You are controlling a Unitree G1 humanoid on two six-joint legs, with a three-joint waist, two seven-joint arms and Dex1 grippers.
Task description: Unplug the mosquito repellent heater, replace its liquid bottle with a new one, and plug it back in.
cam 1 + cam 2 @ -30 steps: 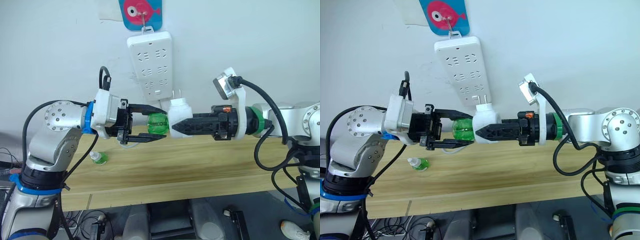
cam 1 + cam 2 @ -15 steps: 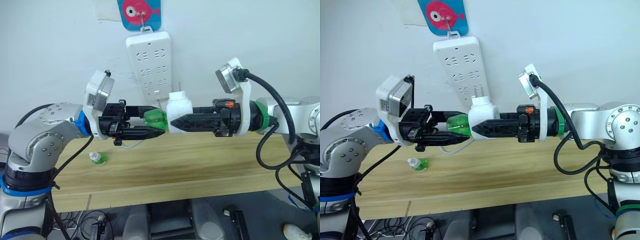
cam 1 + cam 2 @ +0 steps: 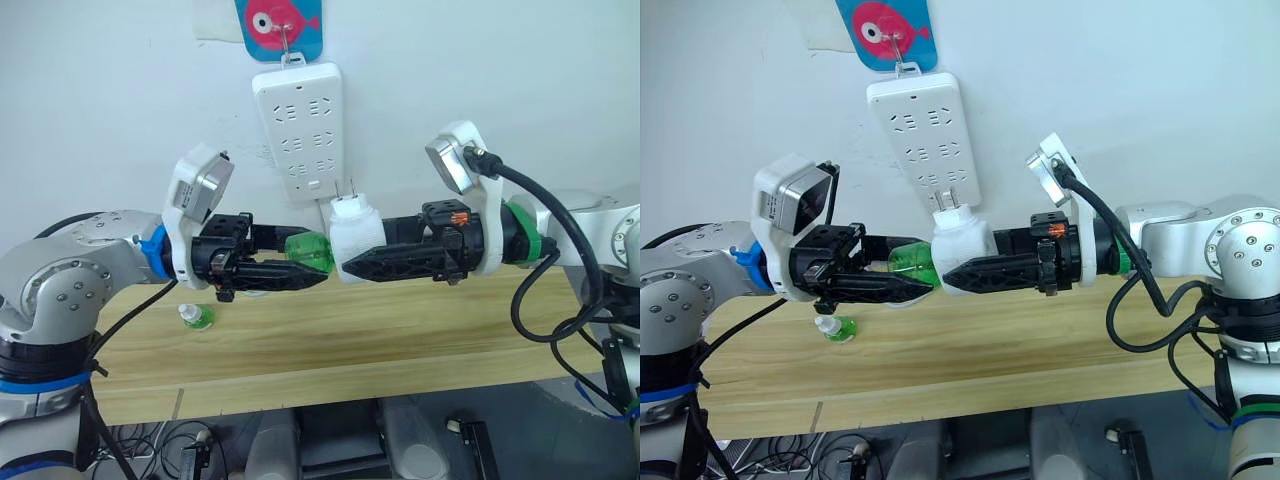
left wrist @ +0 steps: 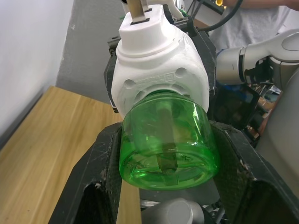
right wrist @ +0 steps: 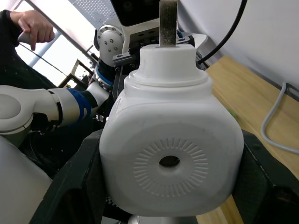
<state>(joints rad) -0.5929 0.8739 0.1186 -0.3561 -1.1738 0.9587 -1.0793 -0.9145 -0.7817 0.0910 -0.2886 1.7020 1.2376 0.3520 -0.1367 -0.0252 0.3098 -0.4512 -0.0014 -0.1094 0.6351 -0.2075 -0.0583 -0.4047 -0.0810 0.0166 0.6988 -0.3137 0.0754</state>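
Note:
The white mosquito repellent heater hangs in mid-air below the power strip, its two prongs pointing up and to the left. My right gripper is shut on its sides. Its liquid bottle, green and capless, sticks out of the heater towards my left arm. My left gripper is shut on this bottle. The left wrist view has the bottle between the fingers, with the heater behind it. The new one, green with a whitish cap, stands on the wooden table below my left gripper.
The power strip hangs on the wall from a hook with a fish picture. A white cable lies at the table's back edge. A person's hand is in the background of the right wrist view.
My left wrist has rolled with the bottle in its grip. The heater has tilted a little to the left. The capped bottle on the table has not moved.

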